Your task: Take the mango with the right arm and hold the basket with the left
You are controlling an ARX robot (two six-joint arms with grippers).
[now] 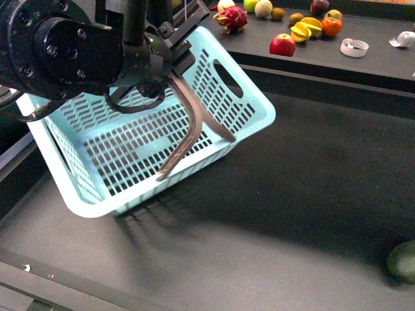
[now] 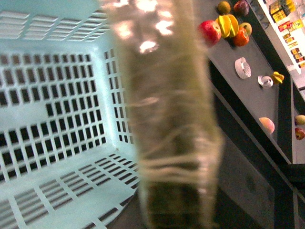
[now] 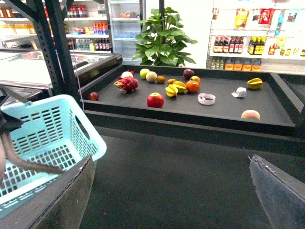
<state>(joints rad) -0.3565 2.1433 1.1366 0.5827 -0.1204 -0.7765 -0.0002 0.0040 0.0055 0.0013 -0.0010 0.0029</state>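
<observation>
The pale blue basket (image 1: 149, 149) hangs tilted above the dark table, its open side turned toward me. My left gripper (image 1: 170, 70) is shut on the basket; its own taped fingers fill the left wrist view as a blur. The gripper's grey-brown fingers reach across the inside. My right gripper (image 3: 171, 195) is open over bare dark table with nothing between its fingers (image 3: 62, 200); it is out of the front view. The peach (image 3: 255, 83), a pale pinkish oval, lies far off at the right end of the raised shelf. The basket (image 3: 43, 138) sits left of the right gripper.
The raised dark shelf (image 3: 228, 112) carries a dragon fruit (image 3: 127, 84), a red apple (image 3: 155, 100), cut starfruit (image 3: 175, 88), an orange fruit (image 3: 192, 86), a tape ring (image 3: 206, 98) and a peach (image 3: 250, 115). A dark green fruit (image 1: 403, 261) lies on the near table at the right edge.
</observation>
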